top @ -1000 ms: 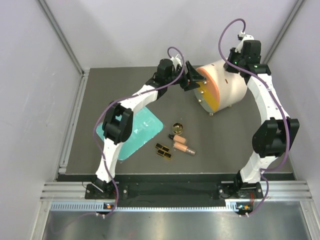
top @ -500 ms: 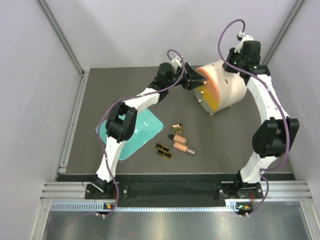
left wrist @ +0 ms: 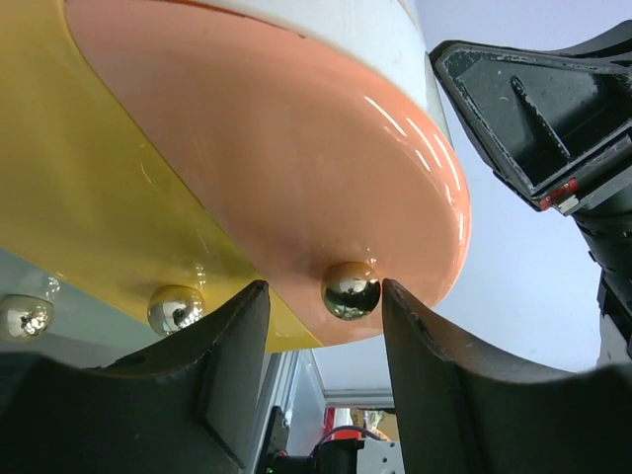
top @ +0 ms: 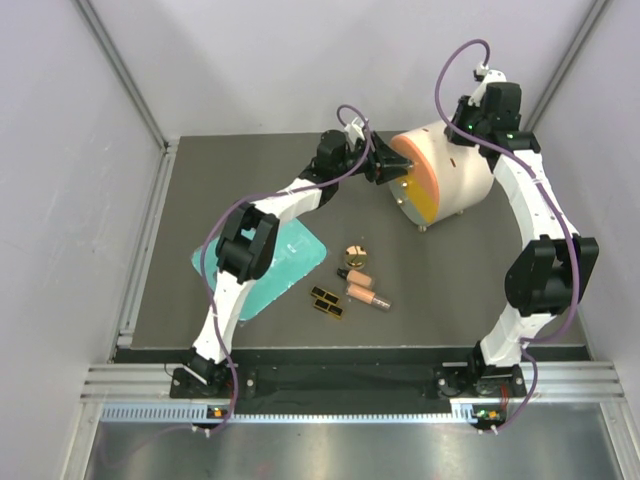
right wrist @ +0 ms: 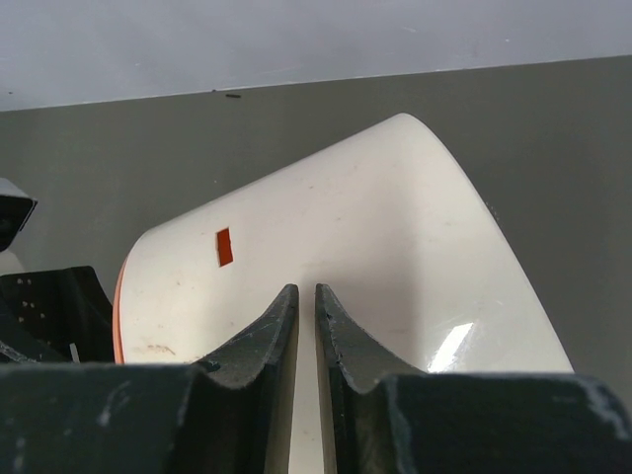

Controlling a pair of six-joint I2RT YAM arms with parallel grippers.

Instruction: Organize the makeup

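Observation:
The makeup lies on the dark table in the top view: a round gold compact [top: 353, 254], two peach-pink tubes [top: 358, 277] [top: 367, 296] and small black palettes [top: 326, 301]. My left gripper [top: 390, 165] is at the orange front of the white drum [top: 460, 170]. In the left wrist view it [left wrist: 324, 301] is open, with a shiny metal knob [left wrist: 351, 290] between its fingertips, close to the right finger. My right gripper [top: 472, 128] rests over the drum's top. In the right wrist view it [right wrist: 305, 296] is shut and empty against the white shell [right wrist: 395, 227].
A flat teal tray [top: 295, 258] lies left of the makeup, partly under the left arm. The drum's yellow drawer front [left wrist: 89, 197] carries one more metal knob, and the grey one below it another. White walls enclose the table on three sides.
My left gripper is still at the drum's orange front. The right arm and the makeup have not moved.

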